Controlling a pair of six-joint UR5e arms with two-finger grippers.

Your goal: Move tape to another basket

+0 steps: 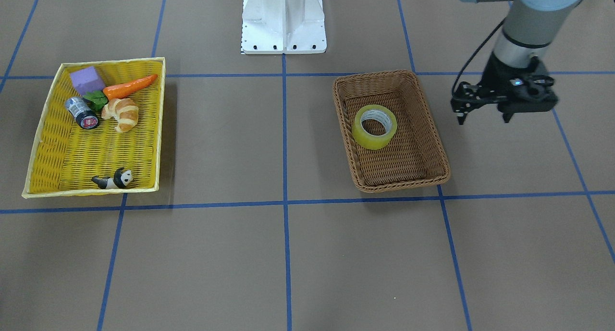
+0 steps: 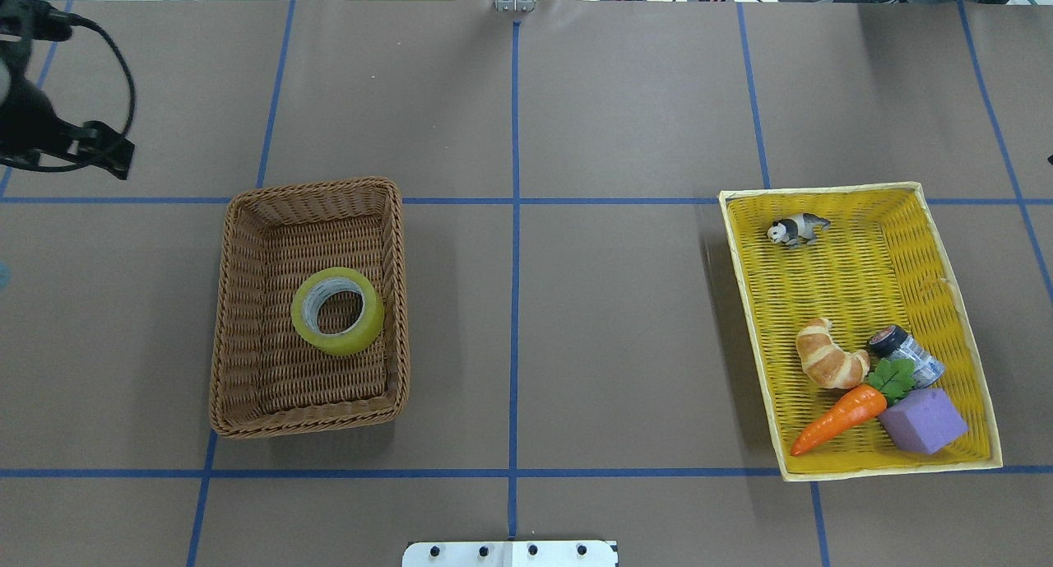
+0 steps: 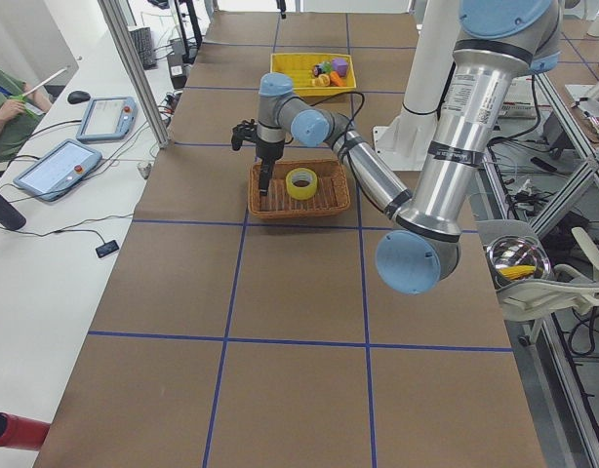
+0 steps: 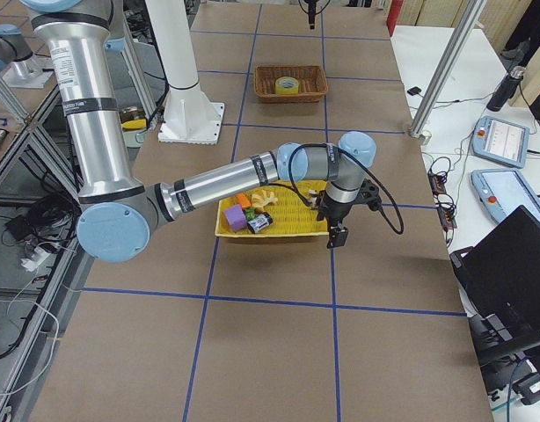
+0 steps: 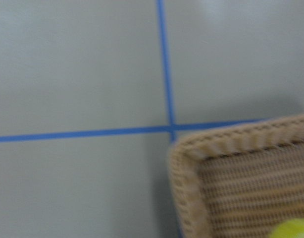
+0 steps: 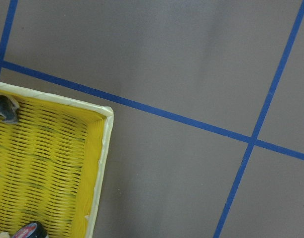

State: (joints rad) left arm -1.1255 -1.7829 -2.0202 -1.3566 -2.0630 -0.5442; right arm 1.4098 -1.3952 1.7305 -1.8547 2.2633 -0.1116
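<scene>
the tape [image 1: 372, 140] is lying flat inside the brown wicker basket [image 1: 403, 183]. the left gripper [image 1: 484, 116] is hovering beside it, jaws spread and empty. the right gripper [image 4: 337, 234] is hanging by the yellow tray [image 1: 91, 192], and i cannot tell how its jaws are standing.

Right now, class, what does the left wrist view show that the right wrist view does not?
Only the left wrist view: a corner of the brown wicker basket and a yellow sliver of the tape. Only the right wrist view: a corner of the yellow basket, with a red-ended dark cylinder inside. Both: table with crossing blue lines.
</scene>
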